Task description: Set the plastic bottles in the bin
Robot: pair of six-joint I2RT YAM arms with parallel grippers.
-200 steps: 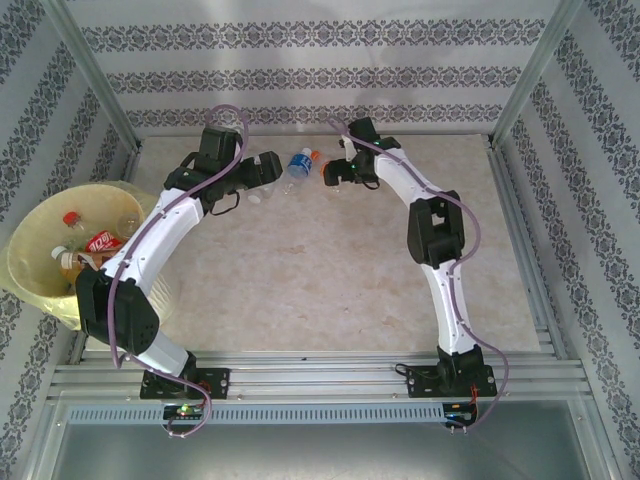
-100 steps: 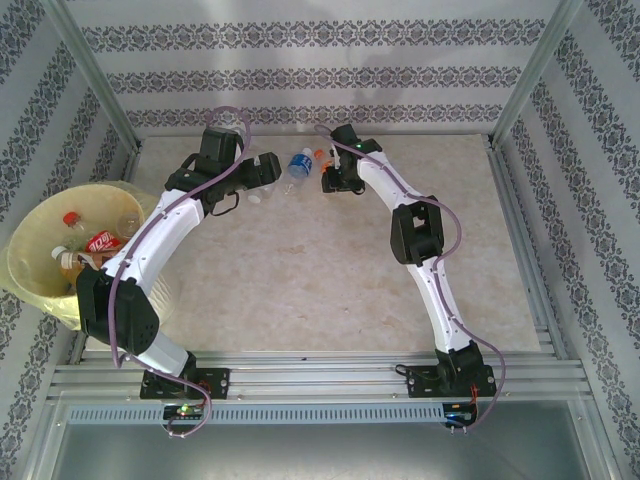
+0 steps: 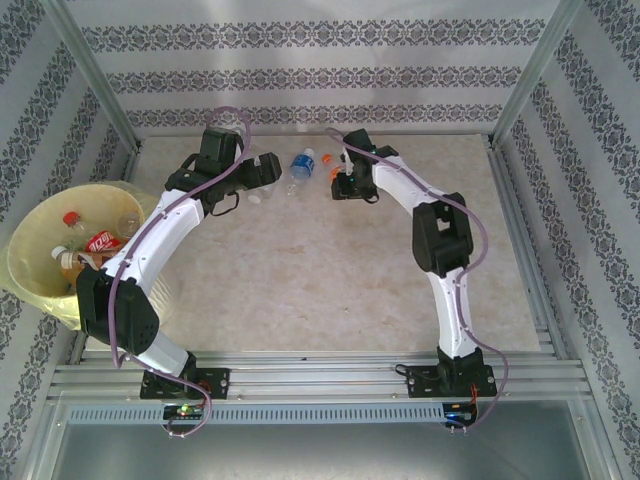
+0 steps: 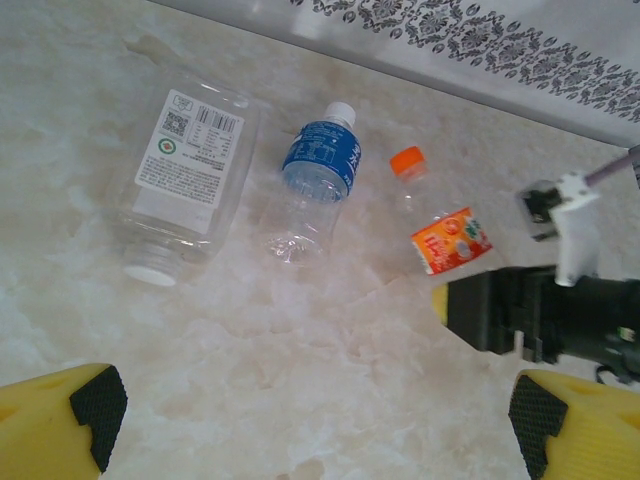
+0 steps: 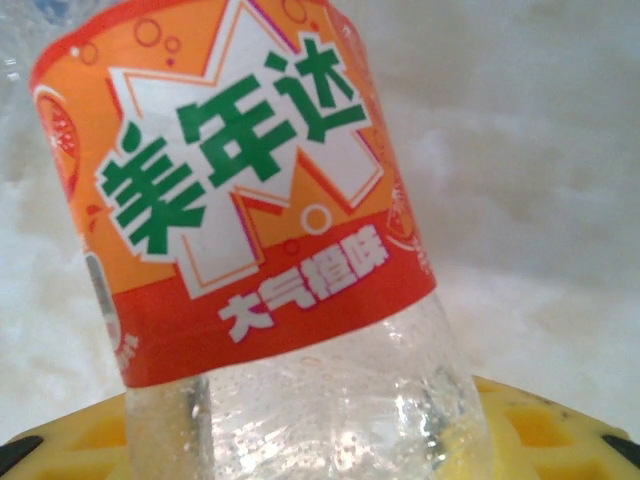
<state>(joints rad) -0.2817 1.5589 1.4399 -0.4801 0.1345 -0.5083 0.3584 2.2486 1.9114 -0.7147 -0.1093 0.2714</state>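
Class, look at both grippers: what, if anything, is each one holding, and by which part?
The right gripper grips the orange-labelled bottle by its clear lower body, below the label. The left gripper is open and holds nothing.

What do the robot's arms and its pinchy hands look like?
The left arm and the right arm both have smooth white shells with chunky black joints. A thin purple cable loops along each one. The left gripper has yellow fingers tipped with black pads. The right gripper is black with yellow fingers too.
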